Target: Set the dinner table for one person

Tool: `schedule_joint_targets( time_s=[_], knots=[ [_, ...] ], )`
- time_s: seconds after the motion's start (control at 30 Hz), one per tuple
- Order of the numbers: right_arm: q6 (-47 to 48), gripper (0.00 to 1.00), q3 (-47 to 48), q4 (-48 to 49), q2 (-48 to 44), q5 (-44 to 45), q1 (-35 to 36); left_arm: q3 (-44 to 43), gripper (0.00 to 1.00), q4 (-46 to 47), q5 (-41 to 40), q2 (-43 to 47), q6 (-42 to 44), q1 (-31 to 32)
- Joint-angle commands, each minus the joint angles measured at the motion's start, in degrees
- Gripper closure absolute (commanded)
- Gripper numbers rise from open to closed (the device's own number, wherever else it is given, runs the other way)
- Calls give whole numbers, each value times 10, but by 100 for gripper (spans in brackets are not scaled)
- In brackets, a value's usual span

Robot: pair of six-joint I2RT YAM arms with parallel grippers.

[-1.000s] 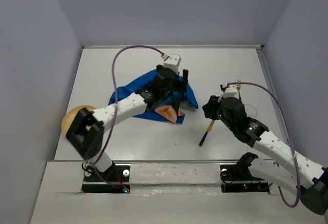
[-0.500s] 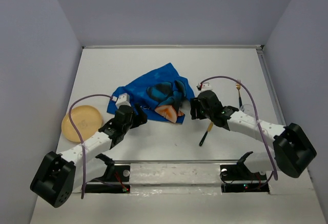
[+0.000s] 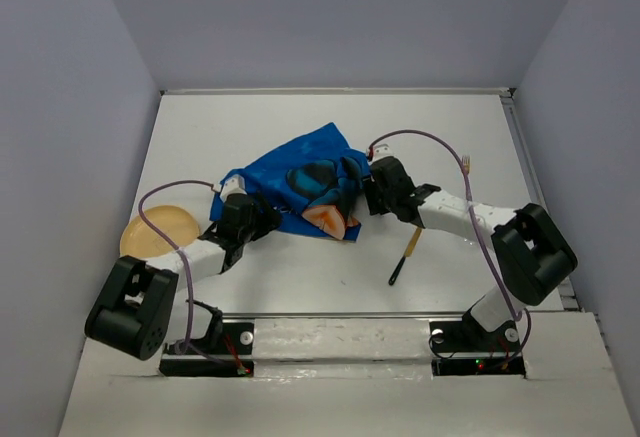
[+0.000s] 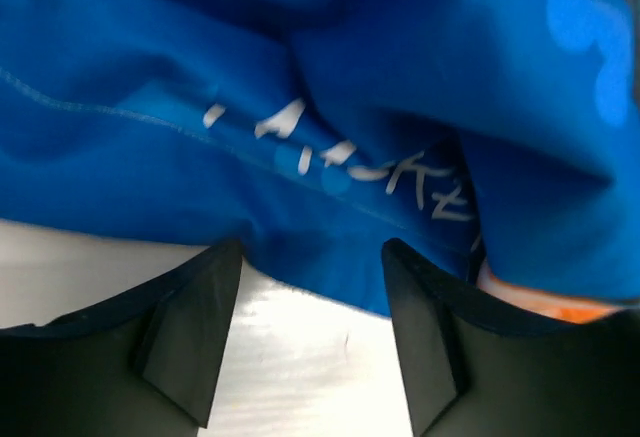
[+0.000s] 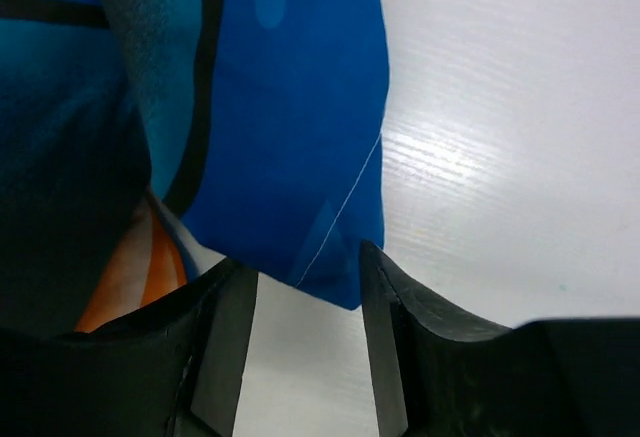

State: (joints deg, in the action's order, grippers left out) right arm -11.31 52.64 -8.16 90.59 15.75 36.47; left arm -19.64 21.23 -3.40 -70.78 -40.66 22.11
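Both my jaw pairs stand parted, nothing pinched. Left gripper (image 4: 312, 253) straddles the crumpled placemat (image 3: 300, 172) hem at its 7 o'clock, right gripper (image 5: 306, 267) its 3 o'clock corner. Dinner table (image 3: 440, 132) lies beneath. Risk: catching one layer only, or uneven pulls dragging the cloth askew.

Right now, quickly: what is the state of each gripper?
Left gripper: open, nothing held, at the blue placemat edge.
Right gripper: open, nothing held, at the placemat's corner.
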Motion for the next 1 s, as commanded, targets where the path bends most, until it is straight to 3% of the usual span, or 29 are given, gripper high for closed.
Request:
schedule_joint_targets(
  time_s=[0.0,0.1,0.3,0.53,0.77,0.9,0.93,0.97],
  knots=[
    [23,80,28,24,9,59,-10,-22,46,46,10,-55,2,-12],
    [17,100,22,25,-6,83,-16,-45,69,68,8,-88,-2,-21],
    [-5,100,-1,-24,-98,83,-16,-145,100,83,17,-170,3,-60],
    [-38,100,-34,-149,-195,63,-3,-301,100,63,67,-275,1,-124],
    [-93,100,-11,-226,-197,114,91,-601,100,-160,-48,-294,109,-127],
    [-99,100,22,-253,-147,175,143,-675,100,-246,-123,-291,182,-126],
    [-98,100,29,-265,-135,183,152,-680,77,-258,-129,-291,188,-126],
    [-102,100,38,-269,-114,191,152,-666,62,-266,-126,-285,186,-126]
  ],
)
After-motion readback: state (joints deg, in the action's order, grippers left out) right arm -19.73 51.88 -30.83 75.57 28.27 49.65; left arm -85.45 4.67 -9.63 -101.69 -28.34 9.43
